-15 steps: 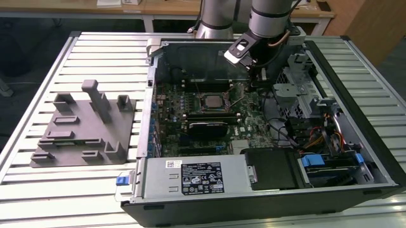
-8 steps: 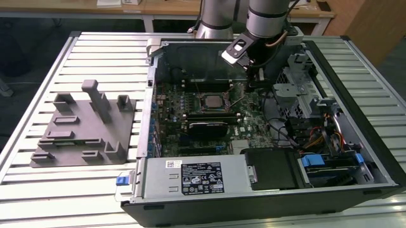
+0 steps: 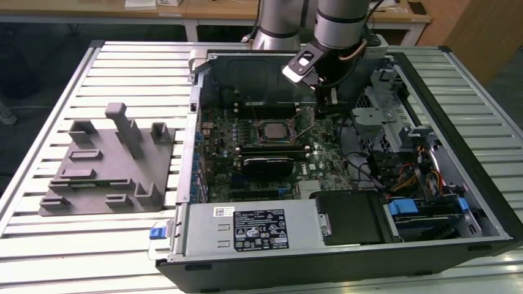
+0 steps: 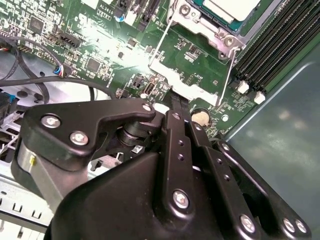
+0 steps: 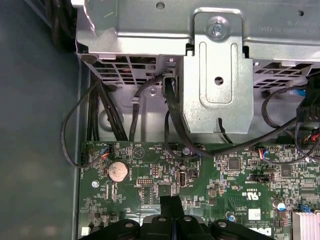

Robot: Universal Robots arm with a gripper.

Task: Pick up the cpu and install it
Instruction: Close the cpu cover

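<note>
Gripper (image 4: 176, 99) fingers pressed together, nothing btwn them, tip low beside socket frame (image 4: 200, 22). Its cpu (image 4: 230, 7) already sits inside. I reckon any push here wants slow, light force.

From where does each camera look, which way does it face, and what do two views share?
Exterior view: above the table, looking down into the open computer case; arm and gripper show.
Second wrist view: behind the gripper, facing the motherboard and cpu.
First wrist view: behind the gripper, facing motherboard and metal cage.
Wrist views share gripper and motherboard.
</note>
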